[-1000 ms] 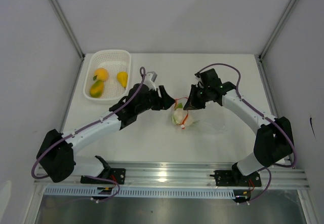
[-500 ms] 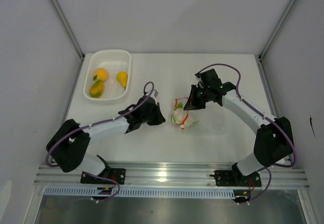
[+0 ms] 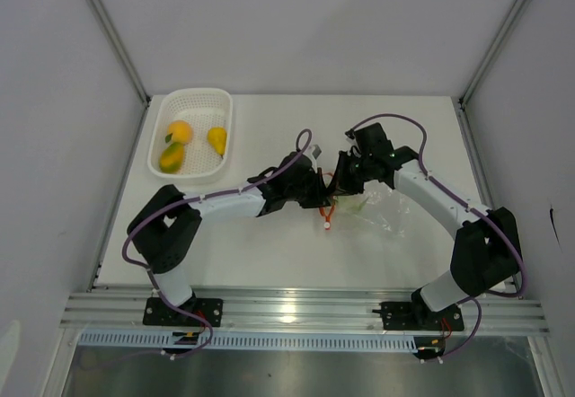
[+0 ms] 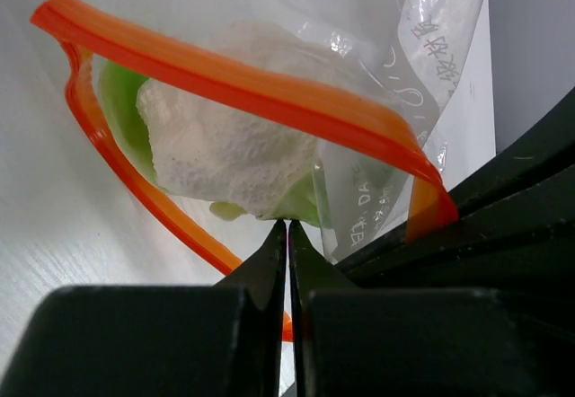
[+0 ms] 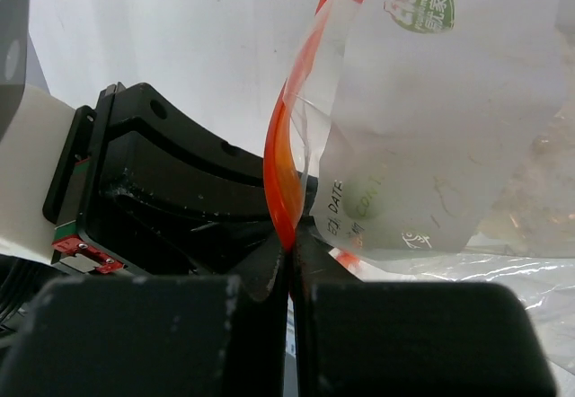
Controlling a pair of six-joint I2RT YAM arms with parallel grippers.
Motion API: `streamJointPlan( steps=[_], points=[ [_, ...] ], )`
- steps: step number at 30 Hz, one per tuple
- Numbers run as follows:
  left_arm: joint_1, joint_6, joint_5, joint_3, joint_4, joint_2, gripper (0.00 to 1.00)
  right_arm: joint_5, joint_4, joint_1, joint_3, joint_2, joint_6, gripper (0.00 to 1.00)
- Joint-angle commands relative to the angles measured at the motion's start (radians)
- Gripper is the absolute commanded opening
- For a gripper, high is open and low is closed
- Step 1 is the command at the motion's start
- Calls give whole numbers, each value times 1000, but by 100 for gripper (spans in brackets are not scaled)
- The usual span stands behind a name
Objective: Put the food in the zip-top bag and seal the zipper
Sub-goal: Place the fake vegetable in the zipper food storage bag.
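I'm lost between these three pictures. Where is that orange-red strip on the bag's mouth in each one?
Top external: the zipper strip shows only as small orange-red bits near the picture's centre.
Left wrist: it is a wide loop across the upper half, framing the white and green food.
Right wrist: it is a narrow curved band at centre, running downward.
Shared landmark: the clear bag.

The white table (image 3: 269, 244) carries two things directly on its top. A white mesh basket (image 3: 193, 92) sits in the far left corner, close to the left edge. The clear zip-top bag (image 3: 382, 210) lies crumpled just right of centre, well apart from the basket, with its crinkled body resting on the surface.
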Motion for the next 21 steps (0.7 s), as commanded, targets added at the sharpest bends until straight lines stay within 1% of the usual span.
streamJointPlan(
  steps=[1,10,13,16,18,19,20,21],
  points=[
    [-13,-16,59,38,59,-19,1,-18,35,6,-5,-3,9,0],
    [-11,16,54,-6,70,14,1,-18,21,-5,-6,-6,-5,0],
    [-11,20,83,-48,110,0,1,-18,13,-17,-16,-12,-12,0],
    [-11,19,83,-63,86,-2,1,-10,4,-28,-19,-18,-25,0],
    [-13,25,54,-80,67,-18,4,2,-14,-32,-14,-21,-35,0],
    [-10,31,25,-86,61,-26,8,14,-19,-32,-11,-23,-46,0],
    [-7,37,16,-94,61,-32,14,22,-26,-32,-8,-26,-51,0],
    [-5,49,11,-104,61,-40,17,29,-39,-34,-5,-29,-54,0]
  ],
)
